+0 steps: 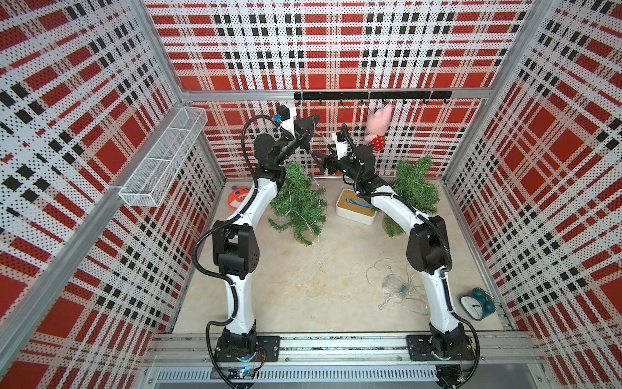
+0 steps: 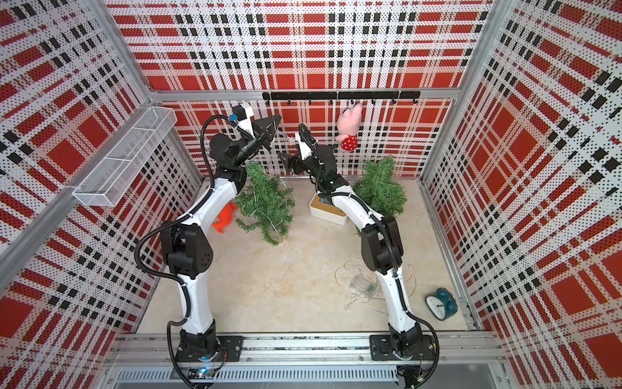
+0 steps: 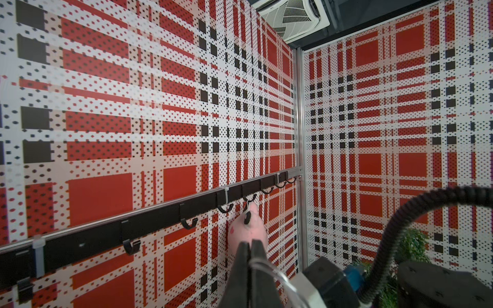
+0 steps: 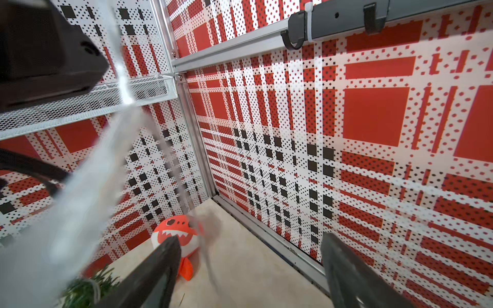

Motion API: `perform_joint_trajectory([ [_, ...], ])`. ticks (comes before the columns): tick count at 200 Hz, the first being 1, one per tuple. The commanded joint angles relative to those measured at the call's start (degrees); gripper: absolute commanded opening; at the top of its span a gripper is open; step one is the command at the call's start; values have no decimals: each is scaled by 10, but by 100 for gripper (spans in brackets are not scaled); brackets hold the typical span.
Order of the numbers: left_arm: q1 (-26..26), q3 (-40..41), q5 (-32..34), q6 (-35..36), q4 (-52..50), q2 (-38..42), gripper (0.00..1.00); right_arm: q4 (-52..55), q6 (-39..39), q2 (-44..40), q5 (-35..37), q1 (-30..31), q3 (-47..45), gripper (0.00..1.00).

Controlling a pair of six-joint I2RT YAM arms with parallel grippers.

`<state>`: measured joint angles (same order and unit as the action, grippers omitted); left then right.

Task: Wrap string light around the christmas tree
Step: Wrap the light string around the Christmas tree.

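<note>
Left wrist view shows the left gripper (image 3: 250,244) raised high near the hook rail (image 3: 149,224), its jaws pressed together on a thin clear strand of the string light (image 3: 272,268). In both top views that strand drops steeply from the closed tips to the christmas tree (image 1: 298,205), so its taut part runs nearly vertical. Silvery loops of it already lie across the green branches.

The tree sits on the floor at the far side, between the 2 arms and just beside the left arm's upper link. It seems to stand upright with its narrow tip up, though the steep overhead angle makes this hard to confirm.

The rest of the light lies in a loose tangle with a clear battery box (image 1: 393,284) on the floor beside the right arm's lower link, well apart from the tree.

The right gripper (image 4: 249,240) has its jaws spread wide with nothing between them. It points toward the left wall, and a blurred strand crosses close to its camera.

A 2nd tree (image 1: 415,188) stands behind the right arm, beside a white box (image 1: 356,212). A pink plush (image 1: 378,126) hangs from the rail, an orange toy (image 1: 239,198) lies by the left wall, and a teal clock (image 1: 476,303) sits near the right wall.
</note>
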<state>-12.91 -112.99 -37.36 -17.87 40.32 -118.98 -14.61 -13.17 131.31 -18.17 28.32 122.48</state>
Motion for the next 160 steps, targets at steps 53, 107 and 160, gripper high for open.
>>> perform_joint_trajectory([
  [53,14,61,-23,2,-13,80,5,-55,-18,14,80,-3,27,26],
  [107,32,89,-6,6,-30,97,24,-32,38,-154,116,-3,-163,4],
  [160,51,94,35,4,-74,108,59,61,47,-359,121,-3,-369,0],
])
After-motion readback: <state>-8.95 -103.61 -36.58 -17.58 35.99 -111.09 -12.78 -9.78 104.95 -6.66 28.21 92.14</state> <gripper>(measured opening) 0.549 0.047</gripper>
